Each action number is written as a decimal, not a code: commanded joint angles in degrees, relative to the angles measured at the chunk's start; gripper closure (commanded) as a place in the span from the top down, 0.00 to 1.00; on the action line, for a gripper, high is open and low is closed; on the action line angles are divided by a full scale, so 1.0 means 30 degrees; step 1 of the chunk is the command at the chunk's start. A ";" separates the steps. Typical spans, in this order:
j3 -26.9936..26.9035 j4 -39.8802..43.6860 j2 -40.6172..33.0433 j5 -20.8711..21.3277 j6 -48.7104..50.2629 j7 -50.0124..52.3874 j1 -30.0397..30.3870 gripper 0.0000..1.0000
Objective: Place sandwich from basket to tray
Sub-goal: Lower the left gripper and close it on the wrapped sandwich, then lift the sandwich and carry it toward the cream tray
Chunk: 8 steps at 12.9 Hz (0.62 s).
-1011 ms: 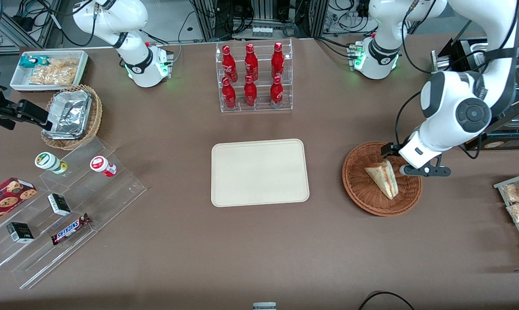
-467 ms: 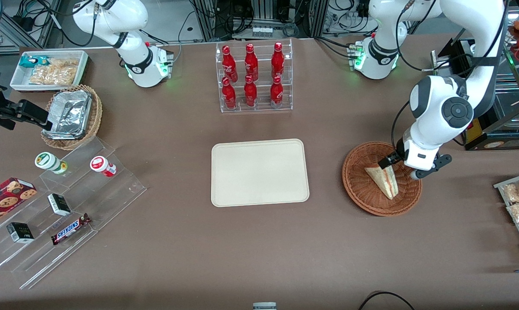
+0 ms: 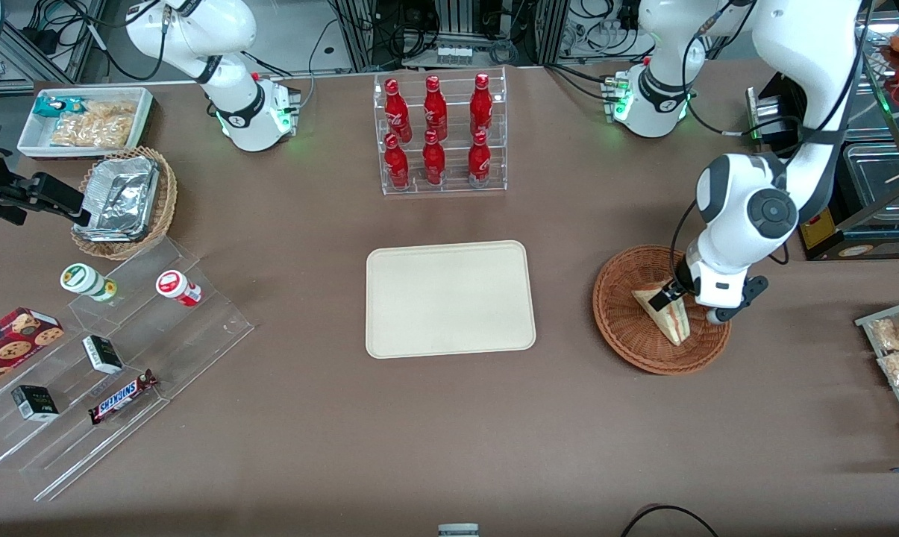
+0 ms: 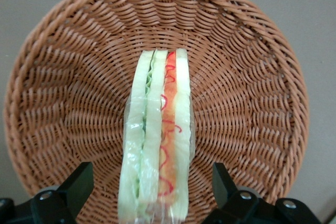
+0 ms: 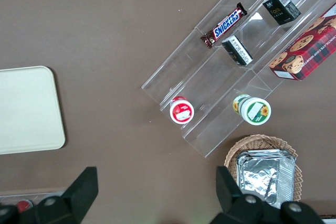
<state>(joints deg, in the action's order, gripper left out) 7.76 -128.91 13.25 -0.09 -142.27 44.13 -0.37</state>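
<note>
- The gripper (image 3: 686, 304) sits low over the wicker basket (image 3: 628, 339), fingers (image 4: 79, 184) spread wide on either side of the sandwich (image 4: 157, 145).
- The sandwich lies in the basket, near the counter's working-arm edge.
- The beige tray (image 3: 450, 298) rests mid-counter.

The wicker basket (image 4: 247, 77) is reddish-brown with a tight woven rib pattern. In it the sandwich (image 4: 157, 135) shows pale bread with green and red-orange filling stripes. The gripper (image 4: 152, 192) has black fingers. The tray (image 3: 450, 298) is plain cream on a brown table (image 3: 449, 432).
</note>
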 commanded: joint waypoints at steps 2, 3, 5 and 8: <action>0.0079 0.0137 0.0447 -0.0145 -0.0272 0.0376 0.0007 0.48; 0.0079 0.0283 0.0505 -0.0116 -0.0126 0.0174 0.0036 0.12; 0.0079 0.0635 0.0681 0.0059 0.0195 -0.0062 -0.0051 0.04; 0.0138 0.2034 0.0011 0.0178 0.3054 -0.2078 -0.0081 0.04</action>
<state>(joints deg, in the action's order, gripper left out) 8.01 -126.67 14.58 0.07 -139.39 40.88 -0.47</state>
